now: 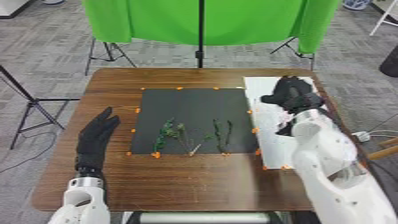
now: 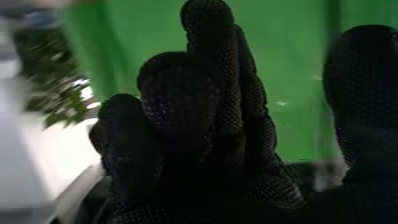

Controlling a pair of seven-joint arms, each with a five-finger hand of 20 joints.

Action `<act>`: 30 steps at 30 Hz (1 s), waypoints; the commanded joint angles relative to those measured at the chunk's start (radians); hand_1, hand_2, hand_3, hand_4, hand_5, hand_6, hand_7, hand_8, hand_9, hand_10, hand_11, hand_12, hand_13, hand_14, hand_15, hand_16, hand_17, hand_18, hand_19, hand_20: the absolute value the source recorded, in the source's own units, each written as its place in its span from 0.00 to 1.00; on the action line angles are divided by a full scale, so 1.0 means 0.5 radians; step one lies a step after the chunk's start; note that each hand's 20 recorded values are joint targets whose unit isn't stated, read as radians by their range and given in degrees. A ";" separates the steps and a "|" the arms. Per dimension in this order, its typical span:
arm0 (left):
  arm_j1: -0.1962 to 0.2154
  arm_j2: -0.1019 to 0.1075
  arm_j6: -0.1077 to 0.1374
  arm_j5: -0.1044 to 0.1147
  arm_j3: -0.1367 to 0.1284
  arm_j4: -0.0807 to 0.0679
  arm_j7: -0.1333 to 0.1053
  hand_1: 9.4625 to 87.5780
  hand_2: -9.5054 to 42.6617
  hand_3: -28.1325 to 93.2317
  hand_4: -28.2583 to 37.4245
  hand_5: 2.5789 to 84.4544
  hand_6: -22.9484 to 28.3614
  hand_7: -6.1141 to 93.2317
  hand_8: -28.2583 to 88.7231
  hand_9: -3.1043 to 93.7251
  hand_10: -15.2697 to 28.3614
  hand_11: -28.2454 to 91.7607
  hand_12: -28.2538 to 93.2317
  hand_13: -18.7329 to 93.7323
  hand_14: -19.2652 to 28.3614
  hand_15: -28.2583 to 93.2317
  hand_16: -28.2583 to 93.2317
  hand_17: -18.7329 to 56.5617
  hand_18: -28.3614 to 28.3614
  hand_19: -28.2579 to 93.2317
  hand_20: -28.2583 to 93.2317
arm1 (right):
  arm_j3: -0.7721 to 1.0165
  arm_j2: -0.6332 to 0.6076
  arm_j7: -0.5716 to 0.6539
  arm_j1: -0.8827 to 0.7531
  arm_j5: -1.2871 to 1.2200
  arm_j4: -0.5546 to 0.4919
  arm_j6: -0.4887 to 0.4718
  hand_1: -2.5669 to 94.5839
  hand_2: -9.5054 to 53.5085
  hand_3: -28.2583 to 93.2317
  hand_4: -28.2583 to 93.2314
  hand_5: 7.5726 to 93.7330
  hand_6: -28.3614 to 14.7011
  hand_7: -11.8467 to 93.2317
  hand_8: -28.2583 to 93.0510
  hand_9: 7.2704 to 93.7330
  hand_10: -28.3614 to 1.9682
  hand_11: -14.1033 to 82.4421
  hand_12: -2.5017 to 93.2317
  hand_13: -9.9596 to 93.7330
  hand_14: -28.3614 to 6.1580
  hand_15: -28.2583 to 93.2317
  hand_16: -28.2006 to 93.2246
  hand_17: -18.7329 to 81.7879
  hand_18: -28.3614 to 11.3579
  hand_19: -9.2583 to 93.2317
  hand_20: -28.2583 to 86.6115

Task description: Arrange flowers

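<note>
In the head view my right hand (image 1: 291, 92) is over the upper part of the white board, right of the dark mat. The right wrist view shows this hand (image 2: 226, 100) partly curled, its thumb apart from the fingers and nothing held between them. My left hand (image 1: 96, 136) hovers with straight fingers over the table's left side. Green stems (image 1: 163, 135) lie on the mat's lower left part, beside thin brownish stems (image 1: 184, 139). Farther right on the mat are more green stems (image 1: 218, 136). Something pinkish on the board is partly hidden by my right arm.
The dark mat (image 1: 191, 107) has orange markers around its edges, and the white board (image 1: 277, 152) adjoins it on the right. Brown wood (image 1: 195, 187) surrounds them. Beyond the table hangs a green cloth (image 1: 151, 20) with a black stand (image 1: 201, 50) before it.
</note>
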State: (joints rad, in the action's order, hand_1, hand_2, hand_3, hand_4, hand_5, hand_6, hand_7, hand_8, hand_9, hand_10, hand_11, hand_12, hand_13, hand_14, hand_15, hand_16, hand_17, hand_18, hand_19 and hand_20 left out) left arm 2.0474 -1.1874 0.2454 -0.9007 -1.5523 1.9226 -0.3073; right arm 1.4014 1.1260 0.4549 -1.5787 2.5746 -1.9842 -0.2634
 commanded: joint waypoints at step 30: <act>0.070 -0.011 0.086 0.067 -0.089 -0.004 -0.053 0.18 0.15 0.78 0.07 0.54 0.51 0.16 0.19 0.49 0.66 0.38 0.35 0.48 0.72 0.31 0.25 0.35 0.68 0.26 0.39 | -0.046 -0.061 -0.129 0.059 -0.063 0.268 0.444 0.75 0.00 0.59 0.17 0.84 0.58 0.29 0.36 1.00 0.64 0.31 0.42 1.00 0.84 0.73 0.48 0.88 0.50 1.00 0.75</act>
State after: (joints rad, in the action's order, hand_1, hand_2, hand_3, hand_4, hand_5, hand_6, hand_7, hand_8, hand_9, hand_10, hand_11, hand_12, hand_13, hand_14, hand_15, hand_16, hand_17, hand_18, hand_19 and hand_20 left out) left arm 2.0582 -1.1902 0.2491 -0.8905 -1.5689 1.9222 -0.3105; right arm 1.4185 1.1558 0.4110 -1.6336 2.5979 -1.7373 -0.0621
